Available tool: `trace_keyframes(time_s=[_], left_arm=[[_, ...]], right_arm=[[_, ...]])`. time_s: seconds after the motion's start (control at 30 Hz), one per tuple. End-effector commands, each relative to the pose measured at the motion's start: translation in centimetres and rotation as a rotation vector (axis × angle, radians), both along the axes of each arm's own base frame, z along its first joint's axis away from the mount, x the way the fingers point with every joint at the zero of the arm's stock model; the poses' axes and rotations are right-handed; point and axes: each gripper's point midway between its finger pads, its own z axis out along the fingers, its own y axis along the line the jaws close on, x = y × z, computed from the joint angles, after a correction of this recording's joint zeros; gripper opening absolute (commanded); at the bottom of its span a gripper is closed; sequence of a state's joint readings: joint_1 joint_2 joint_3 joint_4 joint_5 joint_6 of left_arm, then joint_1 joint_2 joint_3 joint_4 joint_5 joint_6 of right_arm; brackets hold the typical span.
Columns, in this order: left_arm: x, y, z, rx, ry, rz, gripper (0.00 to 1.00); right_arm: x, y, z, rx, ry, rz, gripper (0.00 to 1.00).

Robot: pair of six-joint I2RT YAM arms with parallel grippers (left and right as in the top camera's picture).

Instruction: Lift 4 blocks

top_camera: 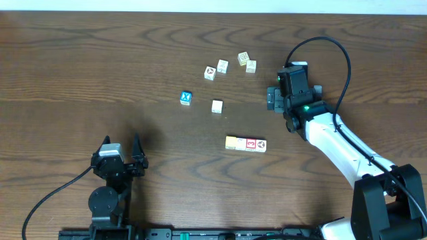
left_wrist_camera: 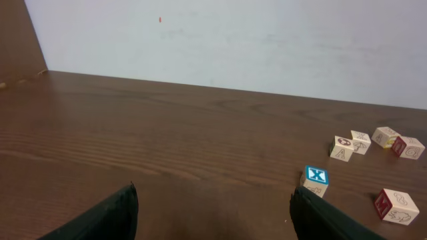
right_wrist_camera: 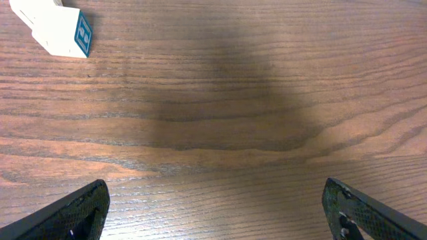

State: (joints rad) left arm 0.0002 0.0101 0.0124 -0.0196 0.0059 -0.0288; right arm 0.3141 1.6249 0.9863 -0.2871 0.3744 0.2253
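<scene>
From above, we see the desk (top_camera: pixel 80 67) lying bare around the left hand (top_camera: pixel 121 142), which stands wide with nothing in it. The four blocks (top_camera: pixel 246 143) lie in one touching row, well off to that hand's right and about level with it. The yellowish block is at the end towards the left hand and the dark-marked one at the other end. The right hand (top_camera: pixel 273 99), also wide and empty, sits beyond the row and apart from it, with open wood between. To its left lie a single cream block (top_camera: pixel 217 106) and, farther on, the blue-and-white cube (top_camera: pixel 186 98). A loose group of blocks (top_camera: pixel 230 65) lies ahead and left of it, towards the desk's far edge.

In the left wrist view, the left hand (left_wrist_camera: pixel 213 190) has free desk ahead as far as a pale wall (left_wrist_camera: pixel 233 47). Ahead and to its right, the blue-and-white cube (left_wrist_camera: pixel 316 176) shows a white X. A red-sided block (left_wrist_camera: pixel 397 207) lies farther right, with the loose group (left_wrist_camera: pixel 360 142) beyond; one of that group seems to bear an A.

In the right wrist view, the right hand (right_wrist_camera: pixel 213 183) spreads wide over bare wood. A white block with a blue-printed face (right_wrist_camera: pixel 57 27) lies ahead and left, whole in the frame. We cannot tell which block it is, nor read its print.
</scene>
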Motion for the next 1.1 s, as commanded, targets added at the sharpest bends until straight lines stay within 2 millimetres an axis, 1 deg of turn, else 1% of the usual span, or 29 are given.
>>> trace_keyframes(time_s=[0.0,0.53,0.67,0.83,0.97,1.07], left_arm=[[-0.2,0.4,-1.5,-0.012,0.053,0.022,0.73],[-0.2,0.4,-1.6,-0.012,0.057,0.022,0.73],[-0.2,0.4,-1.6,-0.012,0.057,0.022,0.73],[-0.2,0.4,-1.6,-0.012,0.057,0.022,0.73],[-0.2,0.4,-1.6,-0.012,0.057,0.022,0.73],[-0.2,0.4,-1.6,-0.012,0.057,0.022,0.73]], right_arm=[[0.3,-0.4,0.5,-0.012,-0.015,-0.007,0.99],[0.3,-0.4,0.5,-0.012,-0.015,-0.007,0.99],[0.3,-0.4,2.1,0.0,-0.053,-0.007,0.99],[0.1,-0.8,5.6,-0.03,-0.131,0.018,0.99],[-1.1,-1.1,8.2,-0.007,-0.2,0.016,0.99],[-2.6,-1.7,9.8,0.006,-0.255,0.012,0.99]])
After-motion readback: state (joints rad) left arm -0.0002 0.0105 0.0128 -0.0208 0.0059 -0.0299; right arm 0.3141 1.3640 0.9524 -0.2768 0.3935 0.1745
